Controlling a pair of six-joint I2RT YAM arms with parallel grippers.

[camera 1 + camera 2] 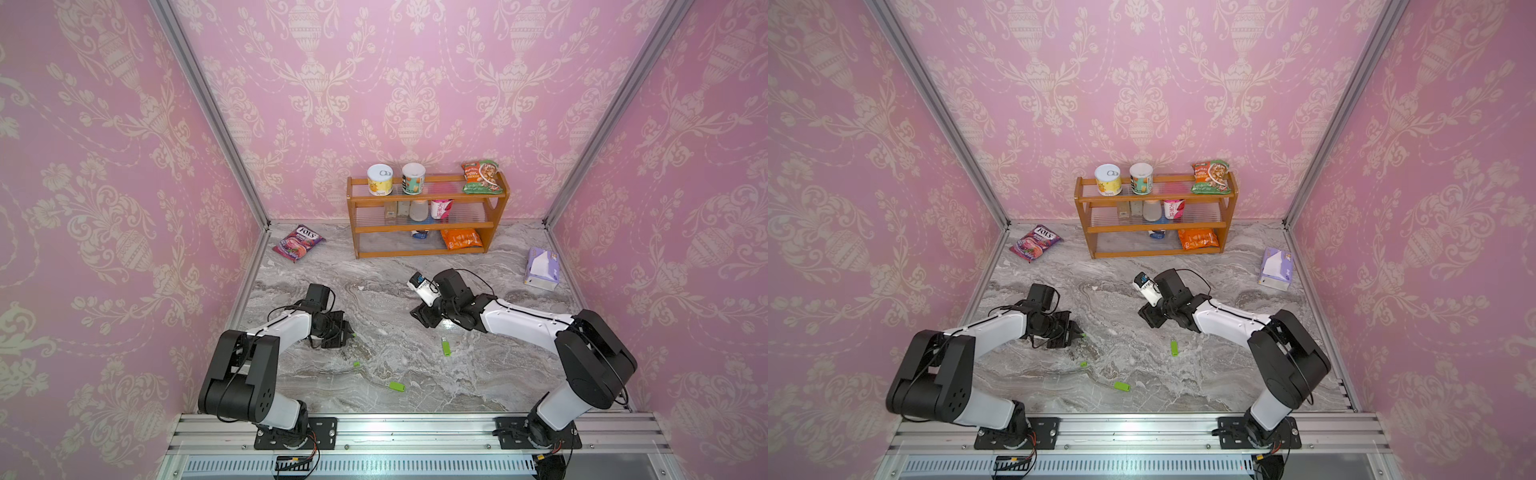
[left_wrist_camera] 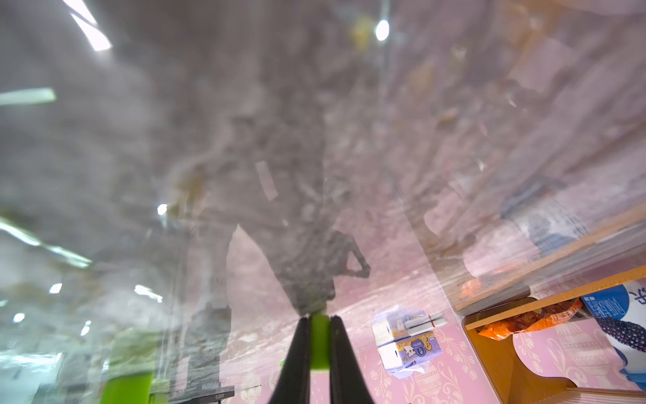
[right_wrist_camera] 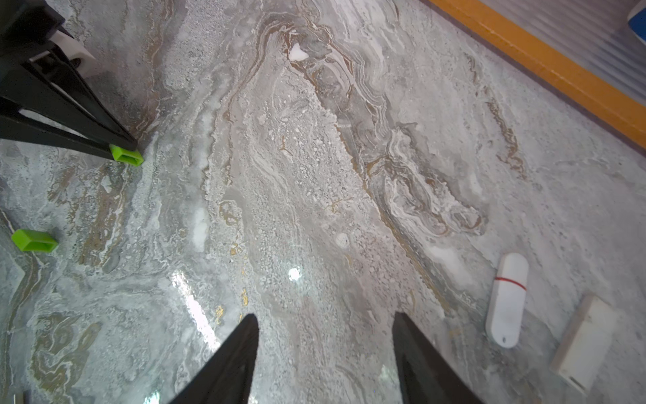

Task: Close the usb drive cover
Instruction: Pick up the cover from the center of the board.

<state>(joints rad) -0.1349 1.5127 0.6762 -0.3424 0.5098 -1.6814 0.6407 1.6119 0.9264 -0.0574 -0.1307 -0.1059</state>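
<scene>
A: Nearest, lime-green plastic usb drive [image 1: 397, 386] lay on the grey marble worktop [image 1: 374, 291], plug seemingly bare. Left hand [image 2: 320, 318]?
B: Pinched a small green hollow cap [image 3: 126, 155], mouth outward, probably for sliding onto a plug. Right hand [image 3: 325, 321] spread, empty. Only the right wrist view showed that mouth.

Bright, even overhead light, soft shadows. Left wrist view badly smeared and out of focus. Glare spots on glossy tabletop [image 3: 293, 274]. Both top views look straight at edges.
</scene>
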